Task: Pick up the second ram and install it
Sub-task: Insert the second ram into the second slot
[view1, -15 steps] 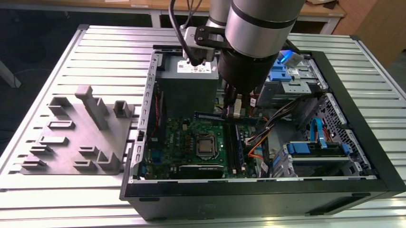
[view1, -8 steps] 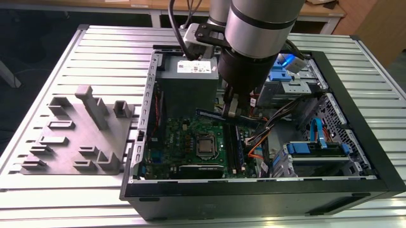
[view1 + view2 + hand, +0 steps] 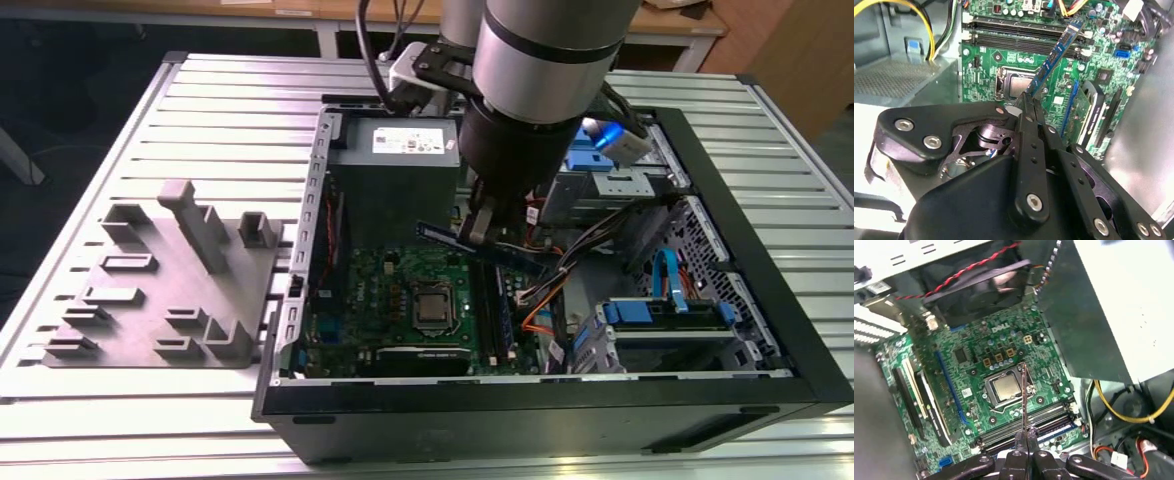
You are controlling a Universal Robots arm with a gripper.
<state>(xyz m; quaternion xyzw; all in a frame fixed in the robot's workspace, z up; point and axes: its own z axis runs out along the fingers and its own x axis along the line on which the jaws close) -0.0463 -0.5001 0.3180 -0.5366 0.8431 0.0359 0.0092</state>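
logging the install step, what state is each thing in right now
second ram, held tilted above the motherboard, not seated
pincer, shut on the second ram
computer case, lying flat, side open
processor, bare, top uncovered
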